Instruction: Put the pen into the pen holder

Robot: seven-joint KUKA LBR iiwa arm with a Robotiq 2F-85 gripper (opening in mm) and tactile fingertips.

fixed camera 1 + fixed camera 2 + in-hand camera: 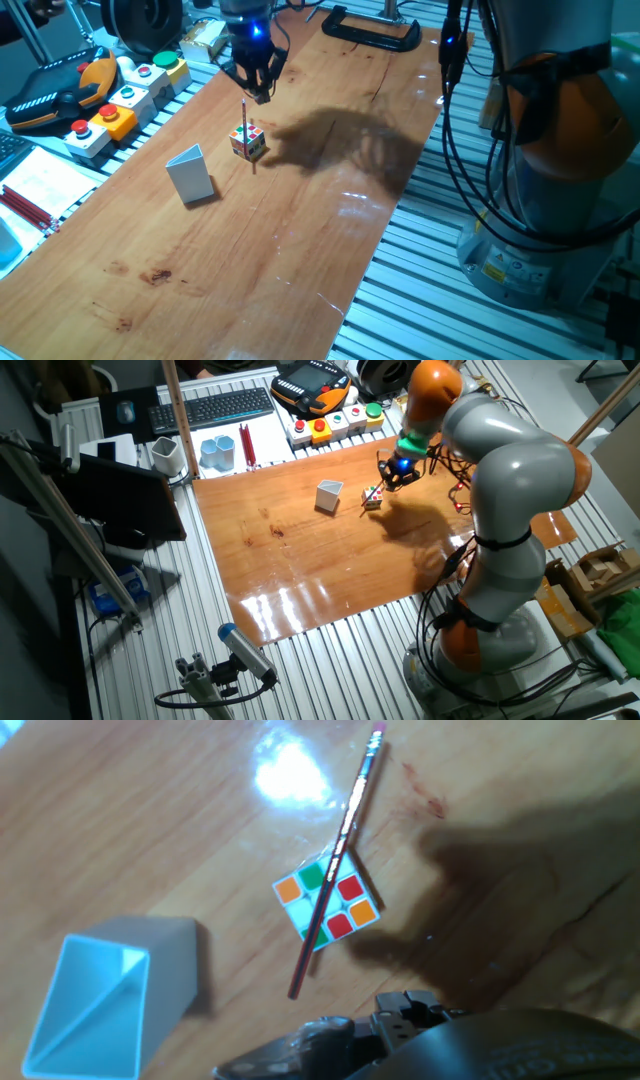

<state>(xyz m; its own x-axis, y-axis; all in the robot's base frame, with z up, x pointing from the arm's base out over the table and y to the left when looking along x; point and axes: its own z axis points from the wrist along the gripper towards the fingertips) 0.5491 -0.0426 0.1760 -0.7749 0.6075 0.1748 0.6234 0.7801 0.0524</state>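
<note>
While the gripper (252, 88) hangs at the upper middle of one fixed view, the pen (244, 122) lies below it, across the puzzle cube (247, 142). The jaws do not pinch the pen; in the hand view the pen (336, 860) crosses the cube (327, 904) and ends short of the dark fingers at the bottom edge. By my reading, the carry has not begun. Next, the gripper must open and go down to grasp the pen, then carry it toward the lower left, over the pen holder (191, 174), whose open mouth (85, 1008) needs lining up.
</note>
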